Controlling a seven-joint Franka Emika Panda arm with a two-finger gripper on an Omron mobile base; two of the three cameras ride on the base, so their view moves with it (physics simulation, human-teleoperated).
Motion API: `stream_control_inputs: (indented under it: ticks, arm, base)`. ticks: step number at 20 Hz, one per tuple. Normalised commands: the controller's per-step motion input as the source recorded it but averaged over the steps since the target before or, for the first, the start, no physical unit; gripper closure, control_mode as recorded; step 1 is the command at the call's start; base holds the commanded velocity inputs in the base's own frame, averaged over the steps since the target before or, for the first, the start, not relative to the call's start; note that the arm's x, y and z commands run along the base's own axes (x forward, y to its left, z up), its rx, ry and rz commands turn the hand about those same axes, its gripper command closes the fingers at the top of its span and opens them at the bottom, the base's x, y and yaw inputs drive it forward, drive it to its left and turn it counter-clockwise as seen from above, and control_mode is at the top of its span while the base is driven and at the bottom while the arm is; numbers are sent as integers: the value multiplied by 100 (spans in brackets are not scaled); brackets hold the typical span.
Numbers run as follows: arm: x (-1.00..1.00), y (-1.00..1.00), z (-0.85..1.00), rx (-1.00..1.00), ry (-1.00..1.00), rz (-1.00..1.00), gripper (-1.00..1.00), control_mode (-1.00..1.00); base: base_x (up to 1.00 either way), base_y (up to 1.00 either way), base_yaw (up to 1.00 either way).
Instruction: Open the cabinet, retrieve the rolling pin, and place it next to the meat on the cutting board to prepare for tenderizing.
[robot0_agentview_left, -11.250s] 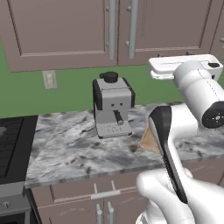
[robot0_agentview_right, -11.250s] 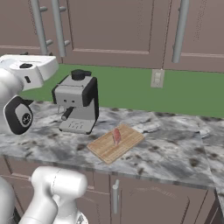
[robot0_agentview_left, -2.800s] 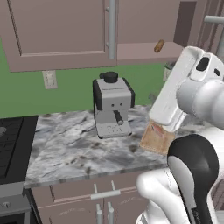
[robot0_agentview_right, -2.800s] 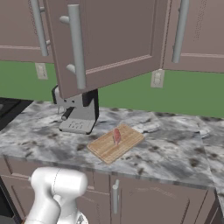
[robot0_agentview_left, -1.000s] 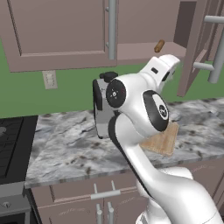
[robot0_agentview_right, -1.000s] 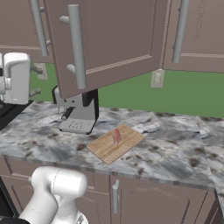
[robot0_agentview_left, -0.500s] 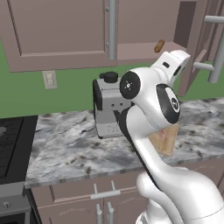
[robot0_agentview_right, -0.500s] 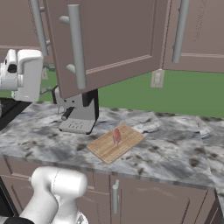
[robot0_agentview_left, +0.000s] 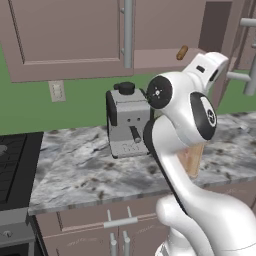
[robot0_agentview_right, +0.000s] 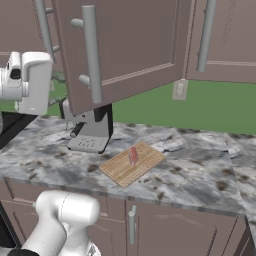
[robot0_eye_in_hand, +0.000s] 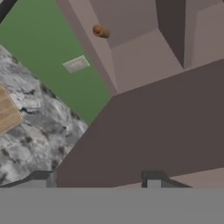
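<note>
Since one second ago the arm has swung further toward the open cabinet (robot0_agentview_left: 215, 30): in the left base view its white wrist now reaches up beside the shelf edge, and in the right base view the hand housing sits further right, closer to the swung-out door (robot0_agentview_right: 125, 40).

Hidden or unclear items:
- The gripper (robot0_eye_in_hand: 98, 177) shows as two dark finger tips at the bottom of the hand view, cut off by the frame. A gap separates the tips and nothing lies between them; the jaws stand apart, though their exact spread cannot be judged.
- In the left base view the arm covers most of the cutting board (robot0_agentview_right: 132, 163); a tan strip shows beside the forearm.
- The coffee machine (robot0_agentview_left: 127, 120) is partly covered by the arm in the left base view and by the door in the right base view.
- The rolling pin (robot0_agentview_left: 182, 52) appears end-on and small; its length cannot be made out.

Count:
- One rolling pin, one cutting board, one piece of meat (robot0_agentview_right: 133, 155), one coffee machine.
- One wall outlet (robot0_agentview_left: 56, 90) in each view.

Position of the rolling pin: it lies on the cabinet's bottom shelf near the front edge. In the hand view it sits at upper left, well apart from the finger tips, with the door's underside between. The meat rests on the board on the countertop (robot0_agentview_right: 200, 175).
</note>
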Motion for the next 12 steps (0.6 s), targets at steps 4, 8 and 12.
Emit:
stream_control_inputs:
  ticks: [4,8,12]
  arm:
    - [-2,-39,0,0,2,0,-100,-100]
    - [-9,-60,0,0,0,0,-100,-100]
    - [-36,-96,0,1,-3,0,-100,-100]
  base:
    - [0,0,0]
    - [0,0,0]
    - [0,0,0]
